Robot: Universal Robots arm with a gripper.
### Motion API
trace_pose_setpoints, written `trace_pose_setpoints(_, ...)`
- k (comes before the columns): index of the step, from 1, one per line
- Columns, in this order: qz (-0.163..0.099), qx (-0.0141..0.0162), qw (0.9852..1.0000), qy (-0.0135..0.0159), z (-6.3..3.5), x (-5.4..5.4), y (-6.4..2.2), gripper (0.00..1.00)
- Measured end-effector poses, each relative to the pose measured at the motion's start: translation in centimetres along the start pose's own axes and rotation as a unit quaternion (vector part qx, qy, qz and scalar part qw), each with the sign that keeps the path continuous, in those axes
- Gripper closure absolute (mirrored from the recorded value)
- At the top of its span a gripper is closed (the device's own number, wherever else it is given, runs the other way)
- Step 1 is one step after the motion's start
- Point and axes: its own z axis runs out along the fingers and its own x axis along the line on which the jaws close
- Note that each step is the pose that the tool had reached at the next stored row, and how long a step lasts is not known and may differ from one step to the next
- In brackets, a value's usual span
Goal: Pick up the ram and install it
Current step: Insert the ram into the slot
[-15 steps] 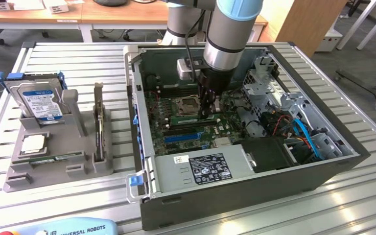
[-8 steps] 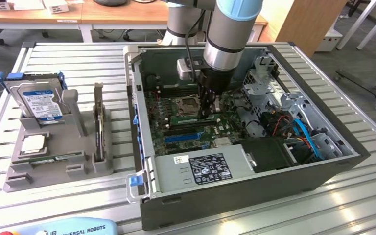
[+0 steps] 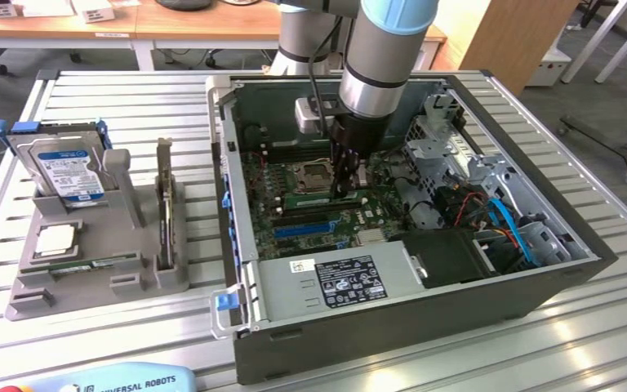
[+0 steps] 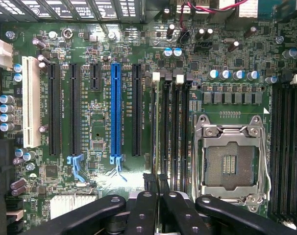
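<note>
Black gripper (image 4: 153,182) is pinched shut over the green motherboard (image 4: 97,112), green ram stick (image 3: 87,263) between its fingers, another in grey tray (image 3: 74,298).

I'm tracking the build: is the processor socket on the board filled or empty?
Empty. The processor socket shows bare contacts in its middle, with no chip seated in it.

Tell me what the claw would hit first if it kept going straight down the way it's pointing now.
Most likely the black memory slots beside the open processor socket; the claw points down at them, shut. How near they are is hard to judge.
</note>
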Motion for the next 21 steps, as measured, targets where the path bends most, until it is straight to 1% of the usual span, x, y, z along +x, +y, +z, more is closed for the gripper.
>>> trace_pose_setpoints(6, -0.003, 0.0, 1.0, 0.0001, 0.0, 0.0, 0.0, 0.89)
trace_pose_setpoints(21, -0.003, 0.0, 1.0, 0.0, 0.37, 0.0, -0.01, 0.89)
